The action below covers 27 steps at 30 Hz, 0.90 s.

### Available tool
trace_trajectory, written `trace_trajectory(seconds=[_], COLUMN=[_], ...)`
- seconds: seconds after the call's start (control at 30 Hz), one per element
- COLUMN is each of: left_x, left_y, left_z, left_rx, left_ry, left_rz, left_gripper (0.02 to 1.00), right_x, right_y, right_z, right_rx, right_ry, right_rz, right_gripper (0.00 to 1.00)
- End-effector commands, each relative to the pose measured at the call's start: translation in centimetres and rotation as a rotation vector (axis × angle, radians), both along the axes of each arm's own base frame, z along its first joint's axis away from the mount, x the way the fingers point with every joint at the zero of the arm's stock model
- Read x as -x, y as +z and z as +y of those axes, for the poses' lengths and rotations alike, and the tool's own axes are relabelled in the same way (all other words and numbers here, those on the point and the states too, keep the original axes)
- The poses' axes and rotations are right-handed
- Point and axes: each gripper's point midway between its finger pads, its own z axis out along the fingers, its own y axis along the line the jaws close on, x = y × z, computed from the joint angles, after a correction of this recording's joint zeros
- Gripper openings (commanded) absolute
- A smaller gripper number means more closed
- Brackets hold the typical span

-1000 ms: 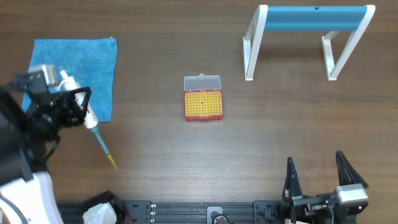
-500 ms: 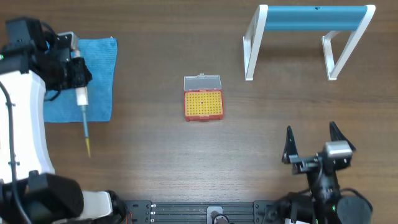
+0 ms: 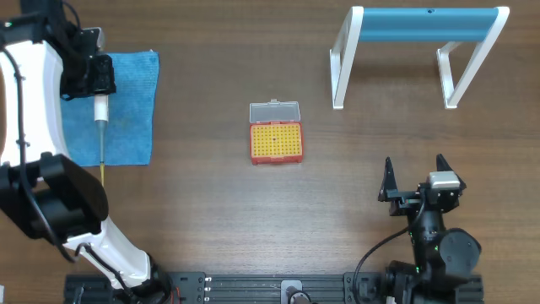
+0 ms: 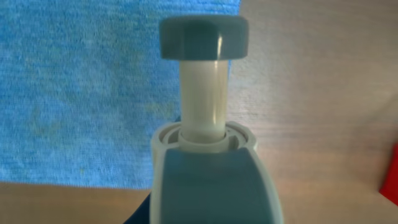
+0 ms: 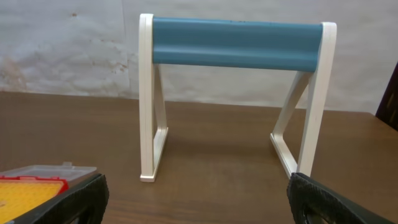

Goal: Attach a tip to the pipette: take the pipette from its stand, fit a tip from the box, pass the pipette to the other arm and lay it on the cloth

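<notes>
wooden table (image 3: 219,219): left claw (image 3: 87,73), gripping the pipette (image 3: 100,111), has swung farther over the cloth (image 3: 135,101); right claw (image 3: 414,165) gapes wide.

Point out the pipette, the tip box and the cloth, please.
pipette (image 3: 100,111), top view, on its white lower barrel
tip box (image 3: 276,142), top view, on the yellow tip rack
cloth (image 3: 133,93), top view, on bare blue fabric
</notes>
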Motion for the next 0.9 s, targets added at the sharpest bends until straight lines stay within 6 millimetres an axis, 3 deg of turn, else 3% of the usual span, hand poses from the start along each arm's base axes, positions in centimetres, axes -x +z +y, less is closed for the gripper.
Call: trace_trajectory(seconds=[0.03,0.1,0.27,0.53,0.67,0.9], left_x=[-1.0,-1.0,-1.9,-5.3,-6.3,-6.6], left_y=[-1.5,-2.1,-3.2,-2.5,-2.1,-2.4], left_z=[1.7,2.0,3.8,5.1,5.0,4.3], left_rx=[-0.053,-0.050,-0.061,-0.116,-0.102,-0.067], left_ry=[-0.012,-0.009,0.007,-0.009,-0.014,0.078], left_rz=[0.022,0.034,0.009,-0.128,-0.178,-0.169], left_gripper=[0.027,0.027,0.025,0.027,0.025,0.027], right_x=[-0.7,-0.7,-0.7,-0.7,-0.7,-0.7], right_y=[-4.4,-5.3,-5.2,-5.2,-5.2,-5.2], right_z=[-0.5,-0.5,-0.5,-0.5,-0.5,-0.5], right_rx=[-0.029,-0.035,-0.035,-0.035,-0.035,-0.035], right_ry=[-0.017,-0.017,-0.017,-0.017,-0.017,-0.017], right_rz=[0.081,0.107,0.106,0.106,0.106,0.106], right_gripper=[0.932,0.932,0.932,0.932,0.934,0.932])
